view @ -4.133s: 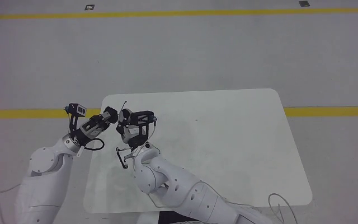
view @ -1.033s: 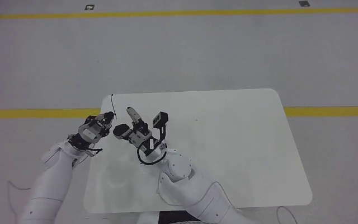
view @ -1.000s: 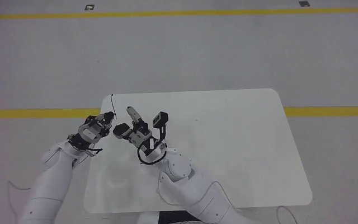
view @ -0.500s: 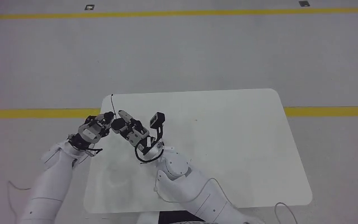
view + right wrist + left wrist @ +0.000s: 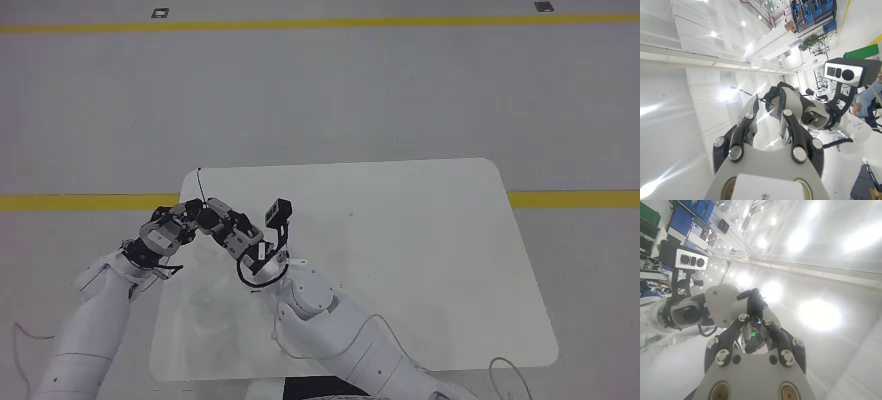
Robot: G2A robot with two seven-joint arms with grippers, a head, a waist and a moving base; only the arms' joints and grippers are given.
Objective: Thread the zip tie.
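A thin black zip tie (image 5: 200,186) sticks up over the table's far left corner. Its lower end is pinched in my left gripper (image 5: 188,212), which is shut on it. In the left wrist view the left gripper (image 5: 754,319) has its fingers drawn together around the dark tie. My right gripper (image 5: 211,215) is right against the left one, touching or nearly so. In the right wrist view the right gripper (image 5: 769,94) stands open, and the zip tie (image 5: 744,92) runs slantwise across the gap between its fingers.
The white table (image 5: 420,260) stretches bare to the right of both arms. Both grippers hover above its far left corner, close to the edge. A yellow floor line (image 5: 580,198) runs behind the table.
My right gripper has turned and edged up against the left gripper. The left arm has turned its gripper and holds the zip tie.
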